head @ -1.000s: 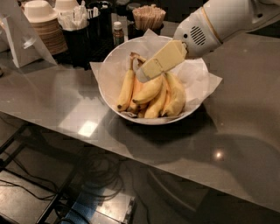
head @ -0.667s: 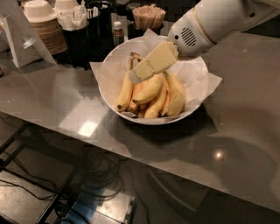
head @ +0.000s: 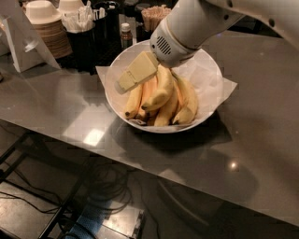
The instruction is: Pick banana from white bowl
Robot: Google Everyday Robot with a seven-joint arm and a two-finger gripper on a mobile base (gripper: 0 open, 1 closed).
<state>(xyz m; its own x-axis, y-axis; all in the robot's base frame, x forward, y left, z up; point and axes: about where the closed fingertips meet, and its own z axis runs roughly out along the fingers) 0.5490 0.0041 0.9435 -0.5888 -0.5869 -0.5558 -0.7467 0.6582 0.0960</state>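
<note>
The white bowl (head: pixel 113 103) stands on the grey counter, lined with crinkled white paper (head: pixel 219 86). Several ripe yellow bananas (head: pixel 162 91) lie bunched in it, dark tips towards the near rim. My gripper (head: pixel 128 79), cream-coloured at the end of the white arm (head: pixel 187 28), reaches in from the upper right. It hovers over the left part of the bowl, just above the left bananas. It hides the bananas' far ends.
Stacked paper bowls (head: pixel 44 25), a black caddy with napkins (head: pixel 88 39), a small bottle (head: pixel 125 35) and a cup of wooden stirrers (head: pixel 156 14) stand behind the bowl. The counter's front edge (head: pixel 140 175) runs diagonally; cables lie on the floor below.
My gripper has moved left and slightly down across the bowl, from above the middle bananas to above the left ones. The bananas and bowl have not moved.
</note>
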